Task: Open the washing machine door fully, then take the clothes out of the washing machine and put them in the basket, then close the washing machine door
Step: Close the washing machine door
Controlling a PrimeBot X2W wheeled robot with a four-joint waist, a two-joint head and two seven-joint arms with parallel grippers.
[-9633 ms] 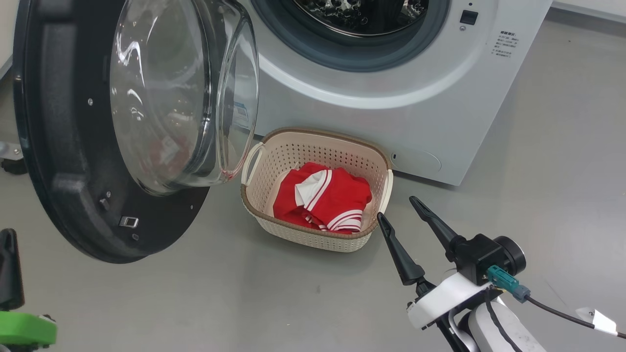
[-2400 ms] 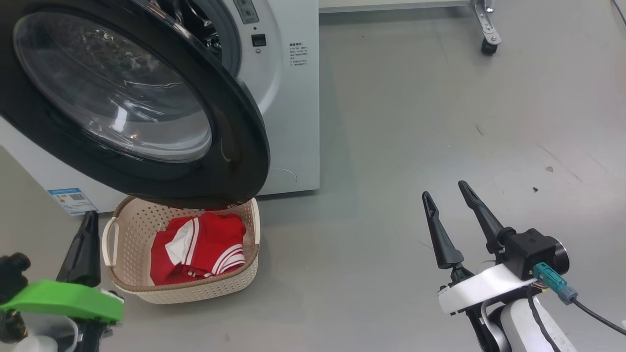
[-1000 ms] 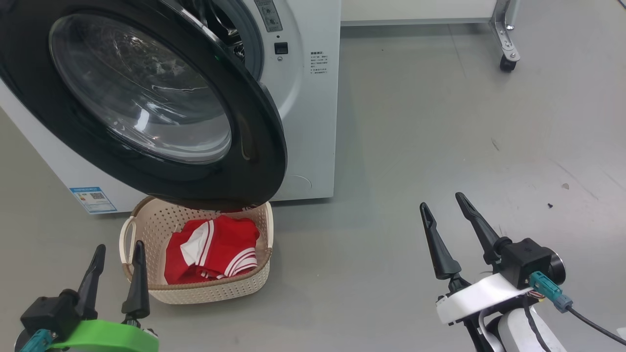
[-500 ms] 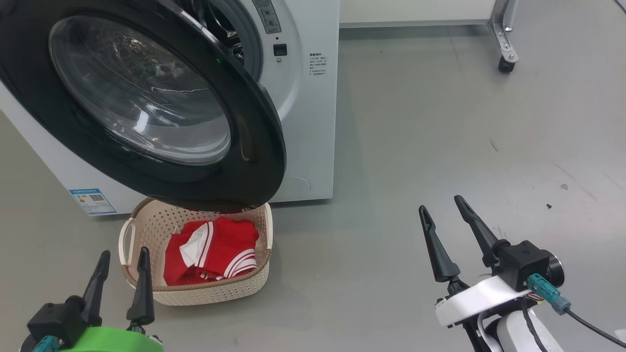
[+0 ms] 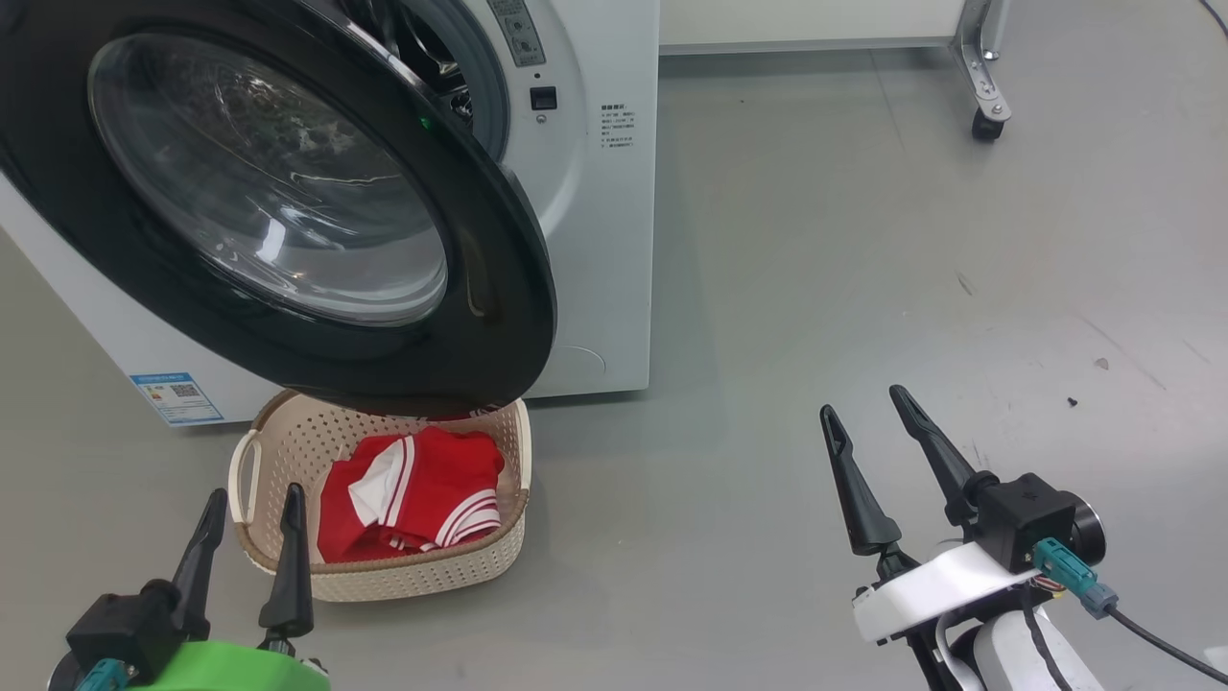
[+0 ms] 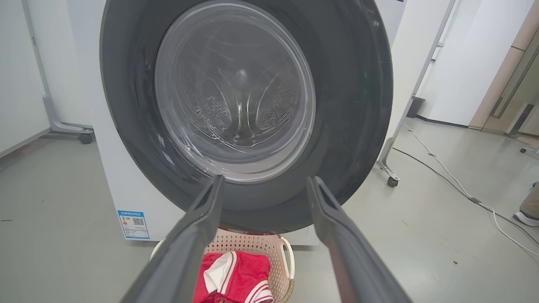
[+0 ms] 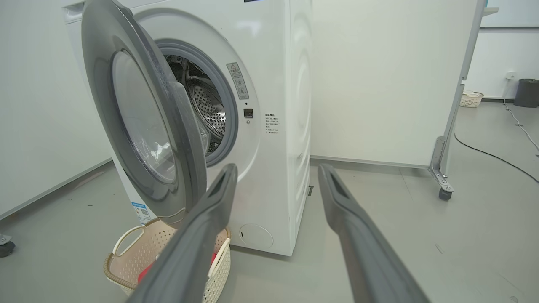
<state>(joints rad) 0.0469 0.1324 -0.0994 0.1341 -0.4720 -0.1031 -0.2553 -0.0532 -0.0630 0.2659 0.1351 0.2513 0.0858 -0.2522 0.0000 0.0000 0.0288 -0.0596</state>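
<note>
Widely spread — left fingers (image 5: 290,557), right fingers (image 5: 850,480) — empty.

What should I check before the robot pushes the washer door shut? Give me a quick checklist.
1. Clothes in basket: ok.
2. Drum empty: cannot tell; the door hides part of it.
3. Door latched: not ok; it stands ajar.
4. Left tool open and empty: ok.
5. Right tool open and empty: ok.
6. Basket clear of the door's swing: cannot tell; the door's lower edge overhangs the basket's rim.
</note>
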